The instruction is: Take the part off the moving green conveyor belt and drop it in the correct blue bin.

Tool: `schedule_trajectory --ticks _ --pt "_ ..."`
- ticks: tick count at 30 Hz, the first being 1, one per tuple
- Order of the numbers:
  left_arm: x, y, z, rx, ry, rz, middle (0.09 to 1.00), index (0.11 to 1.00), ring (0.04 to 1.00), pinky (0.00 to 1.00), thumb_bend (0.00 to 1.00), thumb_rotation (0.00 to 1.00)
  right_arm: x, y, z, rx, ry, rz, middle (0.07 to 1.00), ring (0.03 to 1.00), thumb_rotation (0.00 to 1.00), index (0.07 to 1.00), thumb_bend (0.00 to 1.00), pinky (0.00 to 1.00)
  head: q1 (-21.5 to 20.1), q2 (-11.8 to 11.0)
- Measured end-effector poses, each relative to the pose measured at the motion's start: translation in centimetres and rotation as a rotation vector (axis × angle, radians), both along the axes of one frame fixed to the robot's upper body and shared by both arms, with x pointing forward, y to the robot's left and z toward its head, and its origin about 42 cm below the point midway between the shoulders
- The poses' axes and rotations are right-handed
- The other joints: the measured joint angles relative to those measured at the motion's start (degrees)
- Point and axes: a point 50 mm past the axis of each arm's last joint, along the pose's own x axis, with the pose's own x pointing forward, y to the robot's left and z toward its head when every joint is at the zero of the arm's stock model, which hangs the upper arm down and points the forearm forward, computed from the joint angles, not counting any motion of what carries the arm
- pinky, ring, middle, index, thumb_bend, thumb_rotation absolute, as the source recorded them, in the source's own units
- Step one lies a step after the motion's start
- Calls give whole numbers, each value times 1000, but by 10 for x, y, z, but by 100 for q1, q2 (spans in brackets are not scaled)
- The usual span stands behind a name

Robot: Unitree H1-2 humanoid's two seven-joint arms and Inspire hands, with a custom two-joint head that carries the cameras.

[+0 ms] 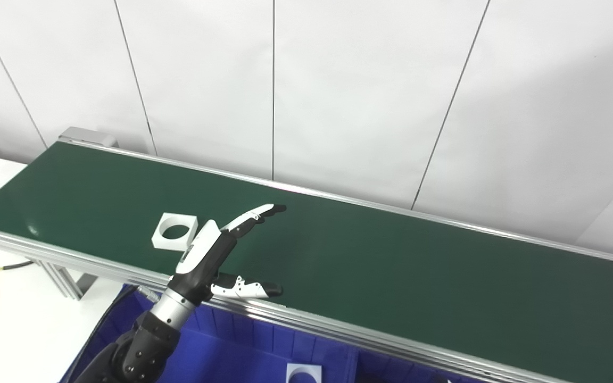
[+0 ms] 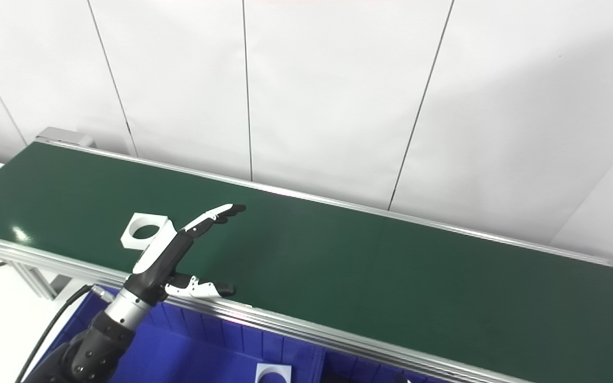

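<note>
On the green conveyor belt (image 1: 370, 255) the white square part (image 1: 175, 231) with its round hole lies untouched, just behind the left robot hand (image 1: 216, 255), which hovers spread and empty at the belt's near rail. Grasping and dropping remain; a similar part (image 1: 303, 373) already lies in the blue bin (image 1: 242, 340) below the belt, white wall panels (image 1: 365, 90) behind.
</note>
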Motion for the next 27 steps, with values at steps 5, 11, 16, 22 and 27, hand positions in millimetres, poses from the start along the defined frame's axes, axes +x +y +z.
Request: schedule_trajectory --ticks 5,11,16,22,27 --pt "15 2 2 61 -3 6 946 904 945 884 687 644 0 -2 0 -11 -7 -7 752 773 335 849 532 776 9 9" --pt "43 10 3 122 32 24 964 907 937 854 705 540 -1 -4 0 -14 -5 -6 757 782 332 851 543 794 35 26" --pt "55 16 -4 144 72 45 964 912 935 856 713 506 -2 -3 0 -15 -5 -2 754 778 344 850 536 790 44 35" --pt "67 21 -6 177 114 53 971 927 942 850 737 520 -1 -4 0 -17 -7 2 758 785 318 852 523 804 61 44" --pt "79 25 0 229 125 75 978 937 952 859 757 477 -1 -3 0 -10 -6 2 759 787 308 855 524 808 79 62"
